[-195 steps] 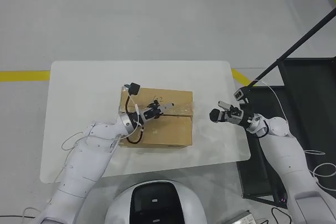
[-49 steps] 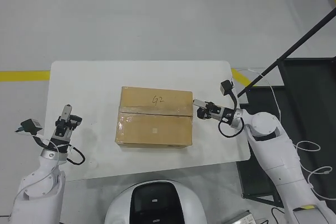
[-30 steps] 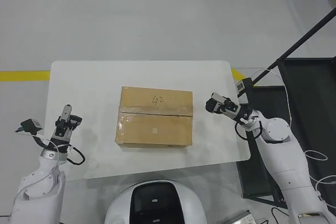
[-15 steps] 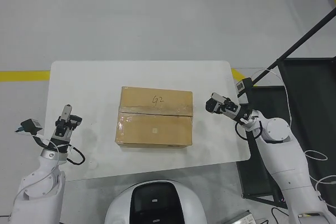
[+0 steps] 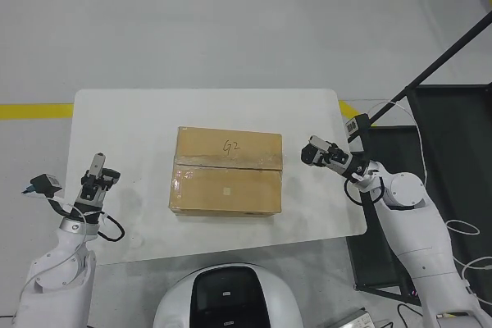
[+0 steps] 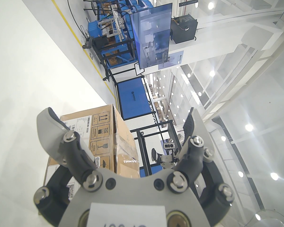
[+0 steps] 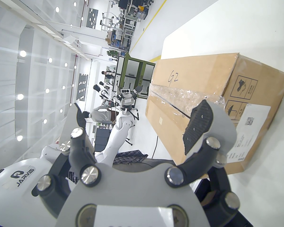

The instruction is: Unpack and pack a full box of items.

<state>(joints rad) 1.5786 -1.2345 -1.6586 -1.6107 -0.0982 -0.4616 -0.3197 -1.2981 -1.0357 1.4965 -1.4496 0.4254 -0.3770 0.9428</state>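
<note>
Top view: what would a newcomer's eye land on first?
The taped-shut cardboard box, in the middle of the white table. Open pincers flank it: the left pincer near the table's left edge, the right pincer just off the box's right end, neither touching it.

A white tabletop (image 5: 131, 123) with rounded corners stands on a pale grey floor (image 5: 230, 41). A yellow floor line (image 5: 25, 111) shows on both sides of the tabletop. A dark metal rack (image 5: 459, 148) stands just beside it.
</note>
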